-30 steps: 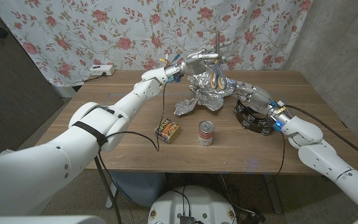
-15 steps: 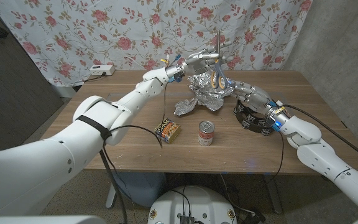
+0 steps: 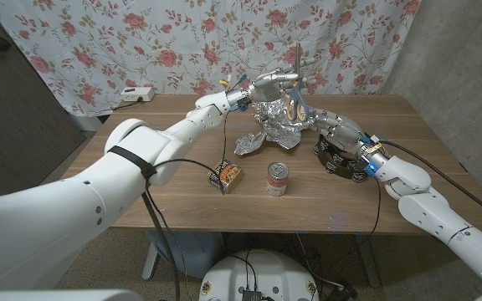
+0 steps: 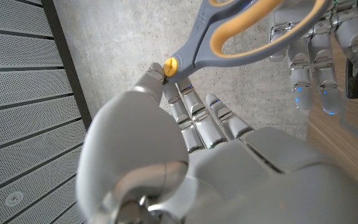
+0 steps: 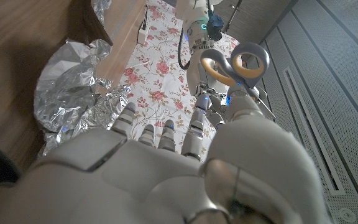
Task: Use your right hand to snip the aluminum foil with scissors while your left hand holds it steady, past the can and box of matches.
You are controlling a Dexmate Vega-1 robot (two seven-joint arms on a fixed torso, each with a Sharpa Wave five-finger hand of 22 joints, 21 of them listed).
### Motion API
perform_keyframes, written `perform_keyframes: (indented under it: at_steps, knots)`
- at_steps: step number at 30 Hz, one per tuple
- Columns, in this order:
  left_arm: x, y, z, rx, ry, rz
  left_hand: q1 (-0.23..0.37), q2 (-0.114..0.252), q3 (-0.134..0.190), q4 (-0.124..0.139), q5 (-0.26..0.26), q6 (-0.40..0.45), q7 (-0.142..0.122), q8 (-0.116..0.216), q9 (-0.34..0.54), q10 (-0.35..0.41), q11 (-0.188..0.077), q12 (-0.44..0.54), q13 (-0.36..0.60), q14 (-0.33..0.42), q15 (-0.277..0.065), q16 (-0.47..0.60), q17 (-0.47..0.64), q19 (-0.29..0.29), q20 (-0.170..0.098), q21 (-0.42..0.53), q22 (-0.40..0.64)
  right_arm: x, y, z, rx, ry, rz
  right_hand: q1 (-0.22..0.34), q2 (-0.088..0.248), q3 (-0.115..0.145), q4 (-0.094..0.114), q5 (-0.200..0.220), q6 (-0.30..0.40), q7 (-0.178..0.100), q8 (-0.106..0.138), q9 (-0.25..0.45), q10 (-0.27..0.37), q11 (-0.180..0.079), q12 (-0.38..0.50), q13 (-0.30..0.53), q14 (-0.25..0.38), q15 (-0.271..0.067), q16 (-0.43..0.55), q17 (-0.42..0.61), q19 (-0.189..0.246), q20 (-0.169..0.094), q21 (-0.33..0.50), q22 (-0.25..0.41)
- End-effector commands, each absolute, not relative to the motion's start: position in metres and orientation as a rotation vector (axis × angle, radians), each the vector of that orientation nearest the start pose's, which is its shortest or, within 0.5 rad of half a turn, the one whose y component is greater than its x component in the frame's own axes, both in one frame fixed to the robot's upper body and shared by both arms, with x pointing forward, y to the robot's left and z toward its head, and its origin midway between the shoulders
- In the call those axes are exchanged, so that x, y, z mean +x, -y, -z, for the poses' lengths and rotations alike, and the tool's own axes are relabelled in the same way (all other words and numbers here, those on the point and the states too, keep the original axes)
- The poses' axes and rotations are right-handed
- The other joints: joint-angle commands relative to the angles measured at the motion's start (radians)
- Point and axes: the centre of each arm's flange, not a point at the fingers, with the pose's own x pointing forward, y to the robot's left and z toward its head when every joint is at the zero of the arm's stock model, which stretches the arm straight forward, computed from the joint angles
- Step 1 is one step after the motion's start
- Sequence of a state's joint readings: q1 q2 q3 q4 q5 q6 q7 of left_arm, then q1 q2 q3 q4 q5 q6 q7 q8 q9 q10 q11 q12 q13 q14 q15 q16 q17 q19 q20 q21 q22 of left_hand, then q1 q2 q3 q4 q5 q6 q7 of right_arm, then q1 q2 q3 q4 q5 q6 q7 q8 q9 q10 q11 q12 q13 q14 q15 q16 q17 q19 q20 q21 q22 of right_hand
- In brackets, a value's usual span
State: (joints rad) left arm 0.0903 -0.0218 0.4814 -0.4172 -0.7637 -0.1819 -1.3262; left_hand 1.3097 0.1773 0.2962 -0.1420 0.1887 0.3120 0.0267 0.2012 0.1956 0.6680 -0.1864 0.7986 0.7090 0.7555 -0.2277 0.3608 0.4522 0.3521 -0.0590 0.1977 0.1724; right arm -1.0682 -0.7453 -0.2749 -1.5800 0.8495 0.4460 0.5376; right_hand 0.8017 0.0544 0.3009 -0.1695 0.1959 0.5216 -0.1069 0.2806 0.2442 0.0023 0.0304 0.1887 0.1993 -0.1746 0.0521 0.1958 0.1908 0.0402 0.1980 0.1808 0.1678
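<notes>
while my left hand (image 3: 276, 82) holds the scissors (image 3: 294, 99) above it, the aluminum foil (image 3: 273, 124) lies crumpled beyond the can (image 3: 277, 179); light, soft, tears easily; best pinched at an edge; right hand (image 3: 331, 125) just beside it, fingers apart, holding nothing.

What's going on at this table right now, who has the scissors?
The left hand holds the scissors up above the crumpled aluminum foil, blades pointing upward. The right hand reaches toward the handles, fingers spread, not yet gripping them. It looks like a handover, so no cutting has begun. The foil lies on the table behind the can and box of matches. A black tambourine-like ring lies under the right arm.
</notes>
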Motion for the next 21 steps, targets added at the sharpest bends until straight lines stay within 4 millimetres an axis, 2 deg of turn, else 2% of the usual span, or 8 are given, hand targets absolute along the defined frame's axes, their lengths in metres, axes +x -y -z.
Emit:
perform_keyframes:
  at_steps: [1,7,21]
  knots:
    - [0.6357,-0.0327,-0.1335,0.024,0.575,1.547,0.011,0.000,-0.003,0.002,0.006,0.001,0.009,0.003,0.001,0.006,-0.007,-0.003,0.001,0.005,-0.014,0.001,0.005,0.009,0.005,0.005,0.001,0.5438,0.2873,0.0202,-0.087,0.784,-0.752,0.006,-0.004,0.001,0.005,-0.002,-0.004,0.003,-0.001,0.005,-0.014,0.011,-0.002,0.000,-0.029,0.008,0.002,0.001,0.006,0.003,0.006,0.000]
    - [0.6343,-0.0320,-0.1344,0.027,0.583,1.553,0.011,0.000,-0.003,0.003,0.007,0.001,0.008,0.004,0.001,0.006,-0.007,-0.003,0.001,0.005,-0.014,0.000,0.005,0.009,0.006,0.005,0.001,0.5445,0.2838,0.0207,-0.093,0.781,-0.764,0.009,-0.004,0.002,0.007,-0.003,-0.007,-0.001,-0.004,0.006,-0.044,0.009,-0.008,-0.001,-0.030,0.008,0.002,0.001,0.007,0.003,0.006,0.000]
    - [0.6334,-0.0316,-0.1333,0.026,0.589,1.556,0.012,0.001,-0.004,0.004,0.008,0.009,0.001,0.007,0.002,0.005,-0.006,-0.004,0.003,0.006,-0.014,0.001,0.007,0.009,0.007,0.004,0.001,0.5406,0.2788,0.0219,-0.097,0.782,-0.795,0.016,-0.006,0.003,0.007,-0.004,-0.016,0.002,-0.010,0.009,-0.057,0.009,-0.005,-0.003,-0.034,0.010,0.001,0.001,0.009,0.007,0.005,0.000]
